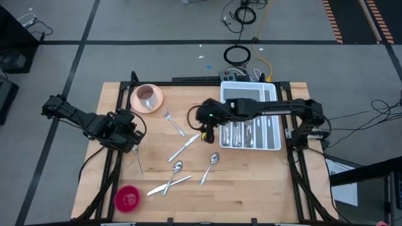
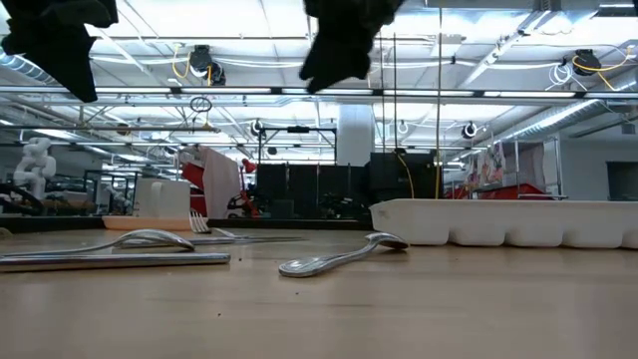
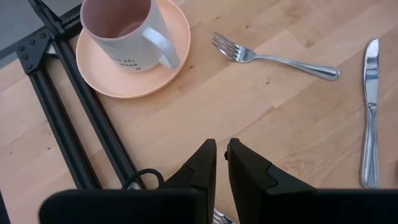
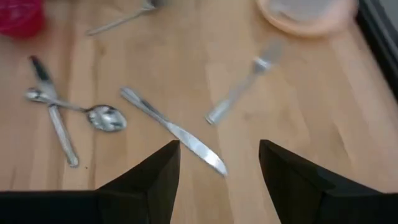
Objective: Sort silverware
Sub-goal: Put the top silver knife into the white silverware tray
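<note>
Several pieces of silverware lie flat on the wooden table: a fork (image 1: 174, 123) near the white cup, a knife (image 1: 186, 147), two spoons (image 1: 211, 166) (image 1: 176, 169), a second knife (image 1: 168, 184) and a fork (image 1: 138, 162) by the left arm. More pieces lie in the white tray (image 1: 251, 103). My right gripper (image 4: 219, 162) hangs open above the first knife (image 4: 174, 130), clear of it, with nothing between its fingers. My left gripper (image 3: 222, 162) stays slightly open over the table's left side, holding nothing that I can see.
A white cup on its saucer (image 1: 147, 95) stands at the far left. A red bowl (image 1: 127, 198) sits at the near left corner. The black table frame (image 3: 68, 143) runs under my left gripper. Bare wood lies between the scattered pieces and the tray (image 2: 498, 224).
</note>
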